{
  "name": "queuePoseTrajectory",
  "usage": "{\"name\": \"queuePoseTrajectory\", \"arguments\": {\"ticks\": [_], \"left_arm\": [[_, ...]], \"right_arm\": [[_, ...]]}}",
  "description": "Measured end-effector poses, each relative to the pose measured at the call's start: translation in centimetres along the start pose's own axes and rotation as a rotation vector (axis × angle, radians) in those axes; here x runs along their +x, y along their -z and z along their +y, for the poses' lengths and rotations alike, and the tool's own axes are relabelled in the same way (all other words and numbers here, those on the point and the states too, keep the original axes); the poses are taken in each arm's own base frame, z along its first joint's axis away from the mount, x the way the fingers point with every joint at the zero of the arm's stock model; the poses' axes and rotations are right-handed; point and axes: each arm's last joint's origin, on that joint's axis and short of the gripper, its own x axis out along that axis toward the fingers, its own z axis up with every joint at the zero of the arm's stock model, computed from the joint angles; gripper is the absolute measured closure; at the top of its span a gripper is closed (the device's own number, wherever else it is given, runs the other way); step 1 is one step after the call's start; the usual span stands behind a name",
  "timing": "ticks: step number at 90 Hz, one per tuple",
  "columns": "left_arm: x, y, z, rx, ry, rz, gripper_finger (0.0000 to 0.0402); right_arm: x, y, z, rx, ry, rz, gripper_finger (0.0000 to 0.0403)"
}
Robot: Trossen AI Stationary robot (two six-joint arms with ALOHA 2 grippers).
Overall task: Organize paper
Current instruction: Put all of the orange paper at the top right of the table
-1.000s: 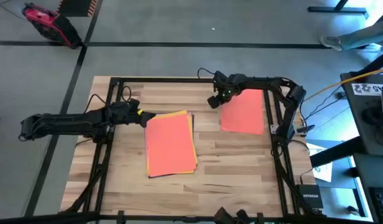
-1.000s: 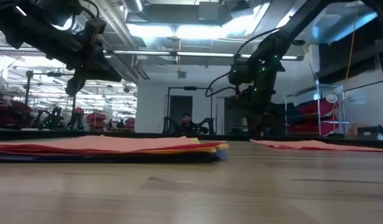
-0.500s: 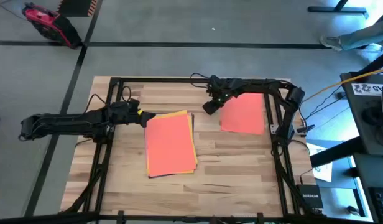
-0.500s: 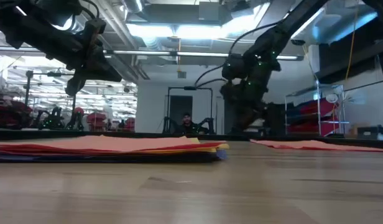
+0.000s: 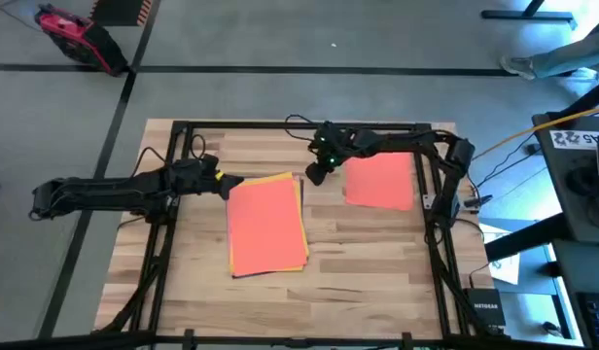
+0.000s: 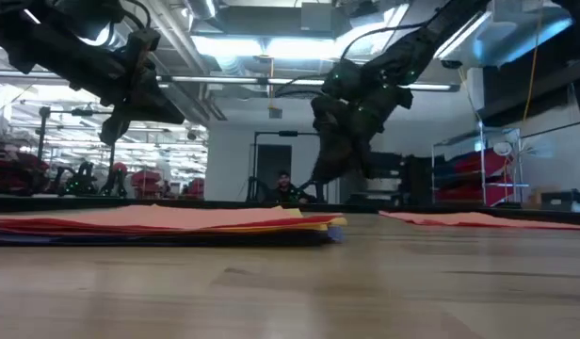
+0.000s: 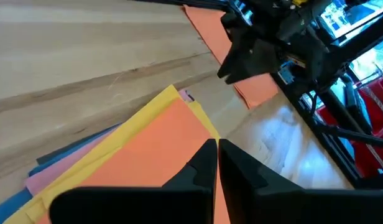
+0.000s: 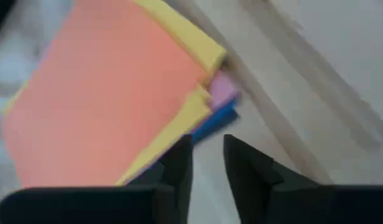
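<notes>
The right gripper (image 5: 313, 175), its fingers a little apart and holding nothing, hangs near the stack (image 5: 266, 226) at table centre, at its 1 o'clock corner, one orange sheet (image 5: 380, 179) lying at 3 o'clock, while the left gripper (image 5: 225, 183), closed and empty, waits at the 11 o'clock corner; I judge the next move needs a pinch of the top sheet's corner.

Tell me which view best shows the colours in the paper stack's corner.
The right wrist view: the stack fans orange, yellow, pink and blue at its corner. The left wrist view shows the same layers, partly behind the fingers. The high view shows mostly orange; the low view only thin edges.
</notes>
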Motion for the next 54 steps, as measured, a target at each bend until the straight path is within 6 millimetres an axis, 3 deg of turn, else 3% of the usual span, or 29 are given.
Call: {"name": "queuePoseTrajectory", "arguments": {"ticks": [27,54], "left_arm": [[0.0,0.1,0.1,0.008,-0.009,0.009,0.0402],[0.0,0.4,0.4,0.011,-0.039,0.04,0.0402]], "right_arm": [[2.4,-0.8,0.8,-0.022,-0.114,-0.104,0.0293],[5.9,-0.4,-0.9,-0.06,-0.125,-0.123,0.0294]]}}
